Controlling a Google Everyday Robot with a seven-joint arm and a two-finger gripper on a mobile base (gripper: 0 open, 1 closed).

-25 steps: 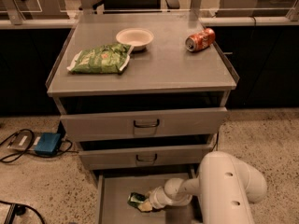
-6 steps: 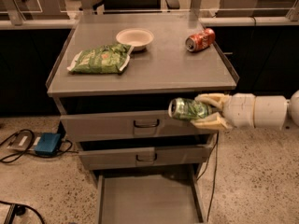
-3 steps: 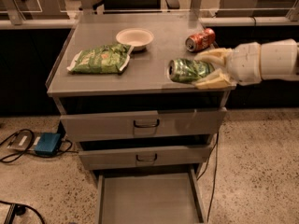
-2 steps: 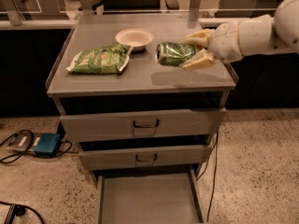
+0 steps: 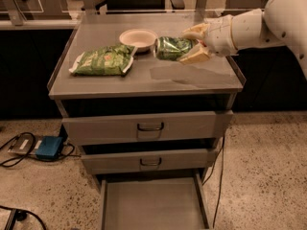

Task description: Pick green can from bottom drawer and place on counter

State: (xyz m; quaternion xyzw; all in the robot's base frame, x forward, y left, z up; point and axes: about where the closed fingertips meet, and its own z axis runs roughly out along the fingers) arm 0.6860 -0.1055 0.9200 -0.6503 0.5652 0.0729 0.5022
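My gripper (image 5: 191,46) reaches in from the right and is shut on the green can (image 5: 171,48), holding it on its side above the middle of the counter (image 5: 192,78), just right of the white bowl. The can's silver end faces left. The bottom drawer (image 5: 152,205) stands pulled open below, its flat floor bare. The red-orange can is hidden behind my arm.
A green snack bag (image 5: 102,61) lies on the counter's left half. A white bowl (image 5: 138,37) sits at the back middle. The two upper drawers (image 5: 149,127) are shut. A blue box (image 5: 49,147) and cables lie on the floor at left.
The gripper has lifted the can out of the bottom drawer, raised it past the cabinet front and carried it left over the counter toward the bowl. The drawer is now empty.
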